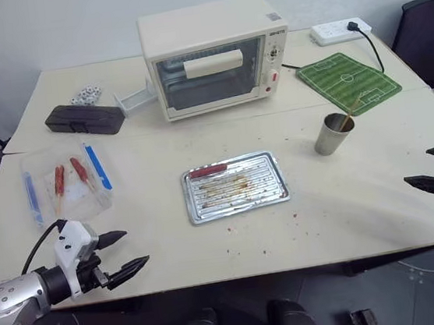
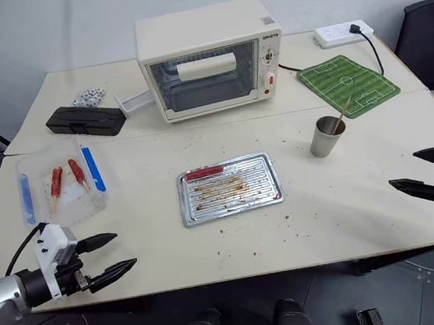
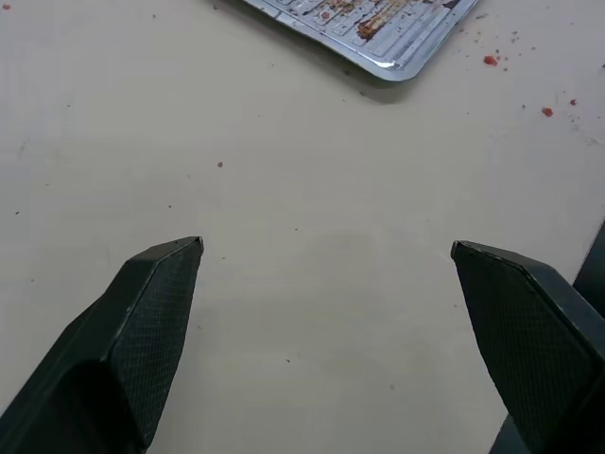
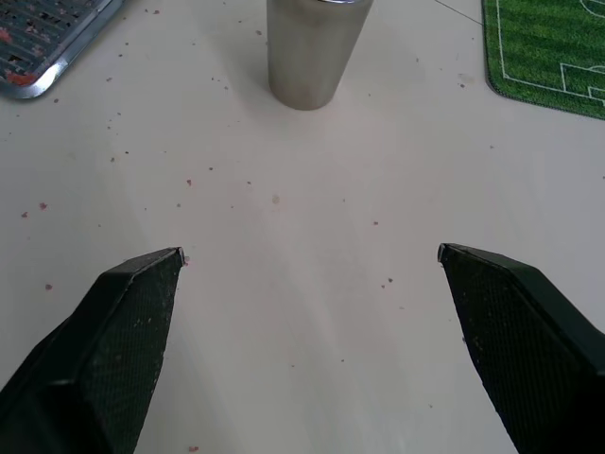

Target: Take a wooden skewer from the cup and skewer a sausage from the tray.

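The cream tabletop (image 1: 347, 202) carries a cream toaster oven (image 1: 213, 57) at the back, and in front of it at the middle lies the tray (image 1: 235, 185) with the sausage (image 1: 207, 171) along its far edge. To the right of the tray stands the cup (image 1: 333, 133) with the wooden skewer (image 1: 350, 113) leaning out of it, just in front of a green football-pitch mat (image 1: 347, 82). The left tool (image 1: 125, 253) and the right tool (image 2: 420, 172) hover near the tabletop's front corners, each spread wide and holding nothing.
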### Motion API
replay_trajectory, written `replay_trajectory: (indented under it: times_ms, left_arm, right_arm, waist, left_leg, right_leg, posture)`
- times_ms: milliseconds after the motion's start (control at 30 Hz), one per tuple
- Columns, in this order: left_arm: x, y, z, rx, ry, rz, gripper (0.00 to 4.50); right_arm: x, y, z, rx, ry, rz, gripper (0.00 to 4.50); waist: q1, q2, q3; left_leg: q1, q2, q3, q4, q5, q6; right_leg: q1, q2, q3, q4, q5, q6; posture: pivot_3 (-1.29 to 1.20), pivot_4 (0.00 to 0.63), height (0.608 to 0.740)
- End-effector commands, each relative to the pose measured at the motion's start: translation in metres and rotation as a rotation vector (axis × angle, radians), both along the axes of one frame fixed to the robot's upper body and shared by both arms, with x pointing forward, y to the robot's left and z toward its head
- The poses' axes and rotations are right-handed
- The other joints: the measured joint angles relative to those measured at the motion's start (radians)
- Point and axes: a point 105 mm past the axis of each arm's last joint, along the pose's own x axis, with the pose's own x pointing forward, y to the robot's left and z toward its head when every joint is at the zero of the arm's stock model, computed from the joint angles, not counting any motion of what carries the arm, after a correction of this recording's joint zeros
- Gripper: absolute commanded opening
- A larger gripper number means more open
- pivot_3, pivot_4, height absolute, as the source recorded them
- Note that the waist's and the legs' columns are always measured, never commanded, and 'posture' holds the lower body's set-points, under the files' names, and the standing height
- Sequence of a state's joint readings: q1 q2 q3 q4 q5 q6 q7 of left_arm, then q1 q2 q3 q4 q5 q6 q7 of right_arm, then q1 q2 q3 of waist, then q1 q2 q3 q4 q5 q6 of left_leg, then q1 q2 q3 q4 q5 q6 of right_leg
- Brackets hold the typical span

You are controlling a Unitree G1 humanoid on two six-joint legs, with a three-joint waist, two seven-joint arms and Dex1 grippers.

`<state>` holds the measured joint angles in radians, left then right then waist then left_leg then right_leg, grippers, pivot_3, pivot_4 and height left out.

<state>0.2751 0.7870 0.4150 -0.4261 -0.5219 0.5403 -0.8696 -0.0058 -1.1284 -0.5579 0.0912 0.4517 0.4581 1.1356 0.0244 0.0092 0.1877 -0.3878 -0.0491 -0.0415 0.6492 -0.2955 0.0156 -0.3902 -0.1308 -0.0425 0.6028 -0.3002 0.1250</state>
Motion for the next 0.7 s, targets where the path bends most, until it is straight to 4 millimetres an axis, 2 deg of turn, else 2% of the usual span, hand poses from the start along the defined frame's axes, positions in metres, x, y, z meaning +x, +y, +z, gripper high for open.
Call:
replay_trajectory:
  times_ms: [33,467,700]
  left_arm:
    - [0.0000,-0.0024,0.0051,0.003,-0.038,-0.024,4.47]
    - [0.0029,-0.0031,0.0092,-0.087,-0.026,0.005,4.47]
    - [0.0052,-0.0045,0.0034,-0.059,-0.027,0.014,4.47]
  right_arm:
    - [-0.0010,-0.0033,0.0149,0.001,-0.060,-0.011,4.50]
    - [-0.0023,-0.0025,0.0115,0.025,-0.044,-0.026,4.50]
    - [-0.0029,-0.0029,0.0097,0.000,-0.050,-0.037,4.50]
  waist:
    - [0.000,0.000,0.000]
    - [0.000,0.000,0.000]
    - [0.000,0.000,0.000]
  left_leg:
    - [0.000,0.000,0.000,0.000,0.000,0.000]
    - [0.000,0.001,0.000,0.000,0.000,0.000]
    - [0.000,0.001,0.001,0.000,0.000,0.000]
  right_leg:
    - [0.000,0.000,0.000,0.000,0.000,0.000]
    - [-0.001,0.001,0.005,0.001,0.000,0.000]
    - [-0.001,0.001,0.005,0.002,0.000,0.000]
  posture:
    - [0.00,0.150,0.740]
    - [0.00,0.150,0.740]
    - [0.00,0.150,0.740]
